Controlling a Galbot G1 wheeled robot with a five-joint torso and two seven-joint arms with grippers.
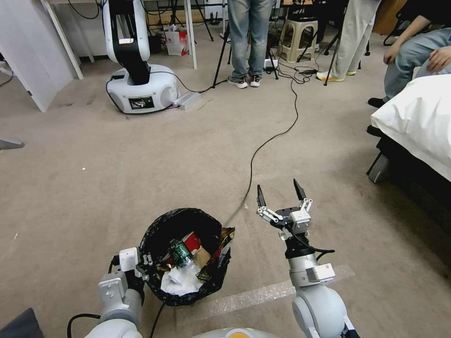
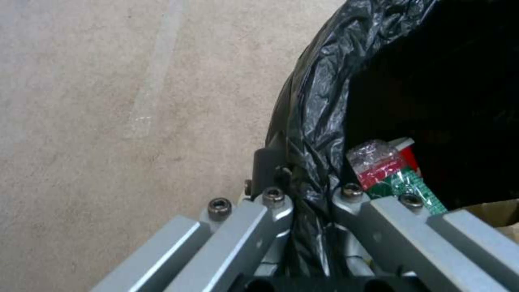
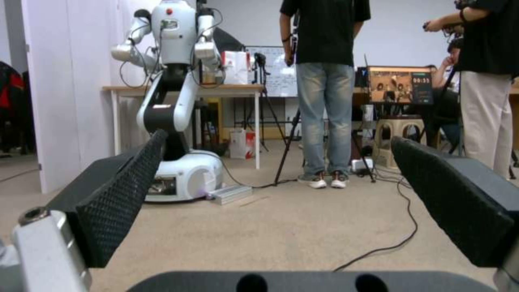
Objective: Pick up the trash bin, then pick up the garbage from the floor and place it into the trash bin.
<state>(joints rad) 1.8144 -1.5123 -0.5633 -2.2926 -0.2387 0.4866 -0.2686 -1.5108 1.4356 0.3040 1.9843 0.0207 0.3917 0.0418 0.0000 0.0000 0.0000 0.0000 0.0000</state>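
Trash bin held at its rim by the left gripper, garbage inside.

Black liner crinkles over the bin's rim; within the bin lie white crumpled tissue, a green-and-red packet, a tan scrap and a shiny wrapper poking over the rim's far-right side; the left gripper sits at the bin's near-left edge, its jaws closed tight on the liner-covered rim, one finger outside the rim; the floor spreads beige around the bin, a pale tape line just right of the bin's near side; the right gripper is right of the bin and apart from it, jaws spread wide with nothing between them; a black cable trails beyond the bin toward a cable tangle by a beige stool farther off.
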